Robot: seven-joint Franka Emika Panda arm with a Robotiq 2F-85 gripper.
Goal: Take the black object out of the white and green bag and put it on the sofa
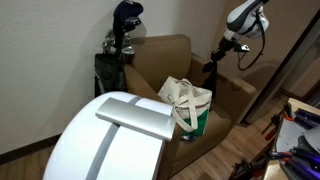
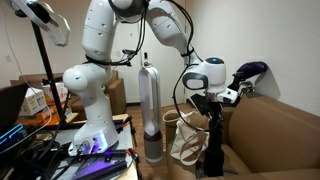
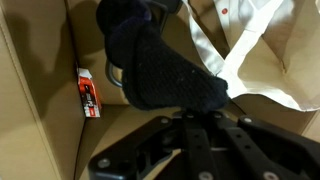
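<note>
In an exterior view, the sofa (image 1: 165, 55) stood against the wall with the white and green bag (image 1: 188, 105) slumped on its seat, handles up. The arm came in from the upper right, and the gripper (image 1: 221, 50) hung above the sofa's far armrest with the black object (image 1: 211, 72) dangling from it, clear of the bag and off to its side. A black golf bag (image 1: 115, 60) stood beside the sofa, and a large white rounded thing (image 1: 110, 140) filled the foreground. In an exterior view from elsewhere, the gripper (image 2: 210, 100) sat below the white wrist, closed on the top of the black object (image 2: 214, 145), which hung down as a long dark strip just beside the bag (image 2: 185, 140) and in front of the sofa (image 2: 270, 130). A tall silver cylinder (image 2: 150, 110) stood near the bag. In the wrist view, the gripper (image 3: 205, 108) entered from the bottom, its jaws pinched on one end of the black object (image 3: 160, 65), a soft dark knitted-looking piece. The bag (image 3: 260, 50) lay open at the upper right, the brown sofa (image 3: 40, 110) spread below, and a small red and white packet (image 3: 88, 92) rested on it.
</note>
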